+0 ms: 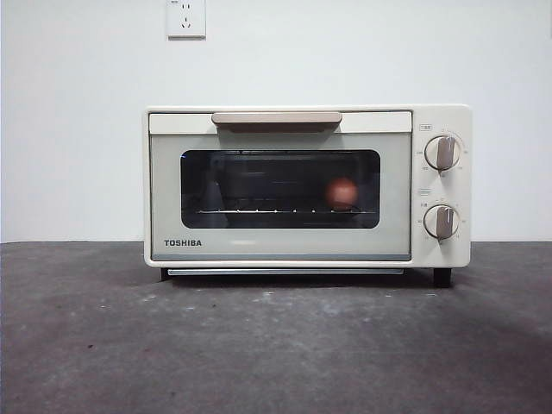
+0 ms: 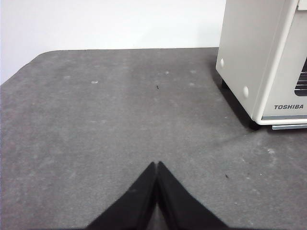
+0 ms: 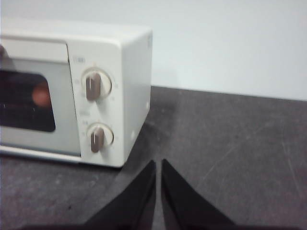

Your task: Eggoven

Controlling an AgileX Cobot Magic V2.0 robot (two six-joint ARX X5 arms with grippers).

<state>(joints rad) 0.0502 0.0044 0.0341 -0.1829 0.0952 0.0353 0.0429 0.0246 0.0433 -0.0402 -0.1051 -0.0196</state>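
The cream TOSHIBA toaster oven [image 1: 307,185] stands in the middle of the table with its door closed. Behind the dark glass, a reddish-brown egg [image 1: 342,193] rests on the wire rack at the right side of the chamber; it also shows through the window as the egg [image 3: 41,95] in the right wrist view. My left gripper [image 2: 157,165] hovers shut over bare table, off the oven's [image 2: 261,62] left side. My right gripper [image 3: 158,164] is shut too, off the oven's [image 3: 110,96] right front corner near the knobs. Neither holds anything.
The dark grey table mat [image 1: 276,345] stretches in front of the oven. Two knobs [image 1: 442,153] sit on the oven's right panel. A white wall with a socket [image 1: 185,17] stands behind.
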